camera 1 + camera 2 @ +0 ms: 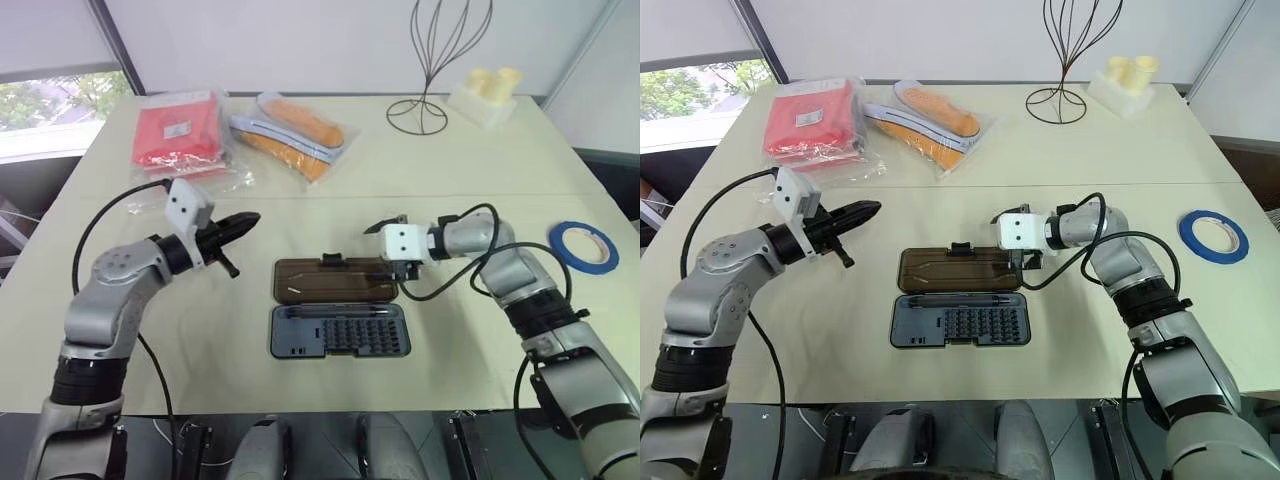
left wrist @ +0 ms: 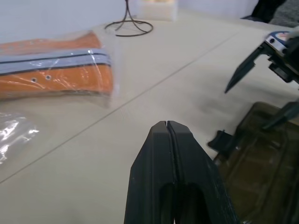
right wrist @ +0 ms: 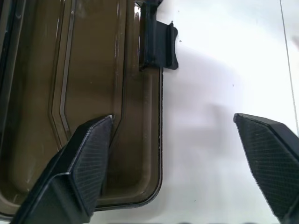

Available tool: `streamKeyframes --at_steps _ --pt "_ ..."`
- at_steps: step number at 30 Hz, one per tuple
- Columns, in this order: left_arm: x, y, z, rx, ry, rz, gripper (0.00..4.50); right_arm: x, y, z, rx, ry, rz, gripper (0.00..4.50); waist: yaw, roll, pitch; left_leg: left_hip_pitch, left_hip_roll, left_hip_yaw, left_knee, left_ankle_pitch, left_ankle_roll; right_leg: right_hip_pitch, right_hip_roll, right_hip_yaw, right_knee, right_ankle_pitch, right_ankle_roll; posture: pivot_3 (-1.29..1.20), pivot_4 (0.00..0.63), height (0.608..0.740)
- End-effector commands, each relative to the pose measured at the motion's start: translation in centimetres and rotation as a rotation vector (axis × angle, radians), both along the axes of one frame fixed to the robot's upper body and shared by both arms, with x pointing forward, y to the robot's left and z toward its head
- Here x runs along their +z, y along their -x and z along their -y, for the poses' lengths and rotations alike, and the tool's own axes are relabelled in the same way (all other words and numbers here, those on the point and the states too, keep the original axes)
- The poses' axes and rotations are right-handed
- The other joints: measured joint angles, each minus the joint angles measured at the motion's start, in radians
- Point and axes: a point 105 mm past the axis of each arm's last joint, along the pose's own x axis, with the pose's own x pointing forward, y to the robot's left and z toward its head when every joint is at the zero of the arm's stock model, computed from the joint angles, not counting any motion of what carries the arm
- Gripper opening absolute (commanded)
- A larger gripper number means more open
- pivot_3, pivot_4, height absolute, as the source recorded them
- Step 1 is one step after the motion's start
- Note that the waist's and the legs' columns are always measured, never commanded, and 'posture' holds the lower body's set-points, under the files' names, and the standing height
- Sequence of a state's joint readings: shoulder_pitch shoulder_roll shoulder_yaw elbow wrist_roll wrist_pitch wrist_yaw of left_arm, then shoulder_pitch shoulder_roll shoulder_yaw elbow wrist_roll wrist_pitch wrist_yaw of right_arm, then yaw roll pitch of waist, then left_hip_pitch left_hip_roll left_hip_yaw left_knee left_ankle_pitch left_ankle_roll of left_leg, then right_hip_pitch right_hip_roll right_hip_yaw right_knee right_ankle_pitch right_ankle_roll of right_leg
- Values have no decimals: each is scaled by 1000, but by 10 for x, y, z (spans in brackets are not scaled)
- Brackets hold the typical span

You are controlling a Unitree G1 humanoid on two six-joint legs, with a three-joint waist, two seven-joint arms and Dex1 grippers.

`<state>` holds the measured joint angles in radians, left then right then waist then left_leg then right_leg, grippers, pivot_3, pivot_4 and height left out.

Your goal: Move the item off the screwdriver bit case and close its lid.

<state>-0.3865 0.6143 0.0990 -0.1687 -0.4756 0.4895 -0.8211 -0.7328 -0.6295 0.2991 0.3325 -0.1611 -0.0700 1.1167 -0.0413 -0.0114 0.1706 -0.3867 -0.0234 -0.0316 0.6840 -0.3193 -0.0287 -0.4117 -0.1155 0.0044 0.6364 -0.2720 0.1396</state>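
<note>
Right end effector (image 3: 180,154) wide over lid's (image 1: 335,281) far right corner; left end effector (image 2: 167,128) pinched empty; tape (image 1: 583,246) near counter's (image 1: 450,170) right edge.

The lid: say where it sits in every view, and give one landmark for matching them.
Left eye: the lid lies open at centre, behind the tray.
Right eye: centre, left of the right hand.
Left wrist: lower right corner.
Right wrist: left half, under one finger.
Landmark: the black latch on the lid's far edge.
</note>
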Motion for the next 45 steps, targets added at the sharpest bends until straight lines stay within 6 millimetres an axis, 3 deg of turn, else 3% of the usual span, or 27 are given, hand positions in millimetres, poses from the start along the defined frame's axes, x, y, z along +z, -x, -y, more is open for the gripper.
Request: streamKeyframes --at_steps 1,6,12,23,30,38,45 --pt "8 20 18 -178 5 -25 0 32 1 -3 -17 -112 41 4437 0 0 0 0 0 0 0 0 0 0 0 0 0 0 0 0 150 740" --pt "-17 48 48 -415 -66 -134 0 41 -1 -2 -77 -188 32 4437 1 0 0 0 0 0 0 0 0 0 0 0 0 0 0 0 150 740" --pt "-37 64 60 -530 -97 -210 0 37 2 -4 -105 -214 6 4437 2 0 0 0 0 0 0 0 0 0 0 0 0 0 0 0 150 740" --pt "-68 84 47 -583 -183 -332 0 29 9 -9 -102 -206 -6 4437 1 0 0 0 0 0 0 0 1 0 0 0 1 0 0 0 150 740" --pt "-94 80 42 -549 -219 -372 0 36 12 -15 -82 -223 -25 4437 3 0 0 0 0 0 0 0 1 0 0 0 1 0 0 0 150 740" --pt "-105 78 41 -544 -227 -378 0 38 28 -29 5 -221 -228 4437 3 0 0 0 0 0 0 0 1 1 1 0 1 0 0 0 150 740" --pt "-110 79 43 -539 -224 -376 0 29 7 -35 -48 -235 -266 4437 2 0 0 1 0 0 0 0 1 1 1 0 1 0 0 0 150 740"
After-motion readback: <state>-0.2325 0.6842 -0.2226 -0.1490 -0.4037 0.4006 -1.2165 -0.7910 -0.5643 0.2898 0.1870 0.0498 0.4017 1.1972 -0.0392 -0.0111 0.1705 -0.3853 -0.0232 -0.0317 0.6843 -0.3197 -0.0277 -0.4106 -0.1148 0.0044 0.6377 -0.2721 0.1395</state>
